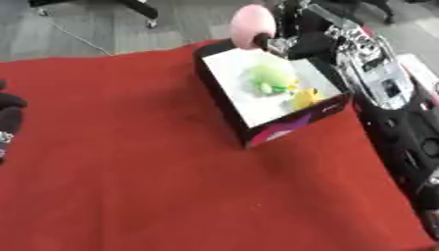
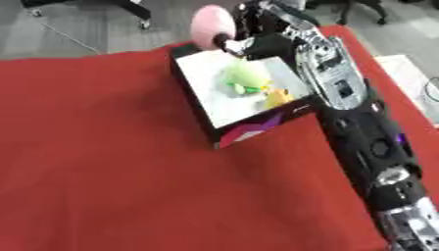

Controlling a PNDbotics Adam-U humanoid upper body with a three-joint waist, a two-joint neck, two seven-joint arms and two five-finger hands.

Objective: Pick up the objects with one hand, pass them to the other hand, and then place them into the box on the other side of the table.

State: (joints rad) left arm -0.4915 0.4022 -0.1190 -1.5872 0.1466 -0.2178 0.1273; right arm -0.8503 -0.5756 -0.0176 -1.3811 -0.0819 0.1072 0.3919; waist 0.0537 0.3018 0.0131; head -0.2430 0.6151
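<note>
Right arm (image 2: 360, 127) stretches up the right side of the worktop (image 1: 129, 171), which is covered edge to edge in red cloth; right hand (image 1: 287, 41) sits at the far end of the box (image 1: 257, 128), fingers curled round a pink rounded obj (image 1: 252, 19); pink obj is held up over the box's far rim, above the opening, not down inside; can't tell how much of the hand wraps behind it, only dark fingers at its lower right side show.

Box is black-sided w/ a white floor, lying askew on the cloth toward the far right; a pink-and-white patch marks its near corner; inside: a green obj (image 1: 270, 78) roughly mid-box, and a small yellow obj (image 1: 304, 98) just beside it toward the near-right wall; the two look close, touching or not I can't tell.

Left hand (image 1: 9, 122) shows only at the left edge of the left eye view, low over the cloth; dark fingers, looks relaxed, holding nothing; well apart from the box.
</note>
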